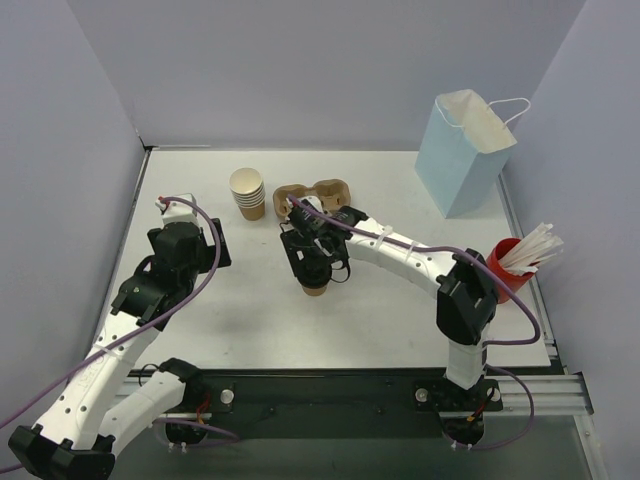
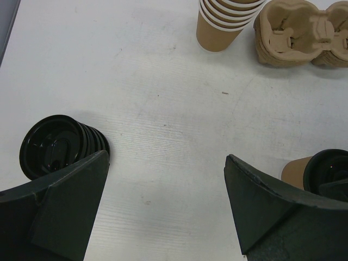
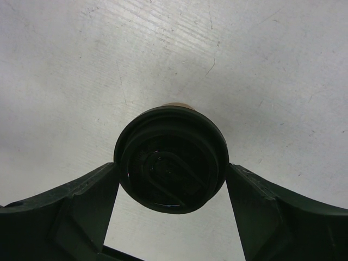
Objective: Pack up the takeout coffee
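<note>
One takeout coffee [image 1: 316,287], a tan paper cup with a black lid [image 3: 170,159], stands upright on the white table. My right gripper [image 3: 172,166] comes down over it, both fingers pressed against the lid's rim. The same cup [image 2: 296,171] shows at the right edge of the left wrist view. The brown pulp tray [image 1: 315,192] [image 2: 296,32] lies behind it with bare hollows. My left gripper [image 2: 166,206] [image 1: 200,240] hangs wide open over bare table, with nothing between its fingers.
A stack of black lids [image 2: 54,147] lies on its side by my left finger. Stacked lidless cups [image 1: 247,193] stand left of the tray. A light blue paper bag [image 1: 465,155] stands at the back right, a red cup of straws [image 1: 515,262] at the right edge.
</note>
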`<act>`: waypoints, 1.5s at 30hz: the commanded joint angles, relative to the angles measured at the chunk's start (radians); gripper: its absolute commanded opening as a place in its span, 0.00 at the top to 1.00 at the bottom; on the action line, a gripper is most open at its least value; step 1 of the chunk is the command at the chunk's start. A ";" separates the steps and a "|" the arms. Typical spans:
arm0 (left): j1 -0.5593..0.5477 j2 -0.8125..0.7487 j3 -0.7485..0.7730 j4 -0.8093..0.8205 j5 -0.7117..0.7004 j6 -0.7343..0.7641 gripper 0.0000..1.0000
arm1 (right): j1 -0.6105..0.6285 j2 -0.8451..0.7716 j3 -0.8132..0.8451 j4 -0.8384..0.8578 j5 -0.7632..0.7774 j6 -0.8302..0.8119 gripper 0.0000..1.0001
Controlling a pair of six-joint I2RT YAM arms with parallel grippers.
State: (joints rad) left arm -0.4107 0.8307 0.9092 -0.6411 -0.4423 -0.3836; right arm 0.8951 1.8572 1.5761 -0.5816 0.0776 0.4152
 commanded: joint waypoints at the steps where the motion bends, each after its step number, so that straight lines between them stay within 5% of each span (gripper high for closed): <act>1: 0.004 0.001 0.000 0.008 -0.015 0.009 0.03 | 0.016 0.013 -0.040 -0.049 0.070 0.002 0.21; 13: 0.006 0.002 0.002 0.006 -0.024 0.009 0.03 | 0.015 -0.003 -0.057 -0.041 0.056 0.013 0.22; 29: 0.006 -0.004 0.002 0.003 -0.036 0.008 0.03 | 0.015 -0.067 0.009 -0.050 0.031 -0.004 0.11; 45: 0.004 -0.010 0.000 0.004 -0.035 0.009 0.03 | 0.015 0.040 -0.005 -0.054 0.059 0.002 0.18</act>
State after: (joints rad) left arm -0.4103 0.8345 0.9089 -0.6415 -0.4637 -0.3836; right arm 0.9077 1.8729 1.5703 -0.5949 0.1051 0.4149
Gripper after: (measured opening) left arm 0.972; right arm 0.841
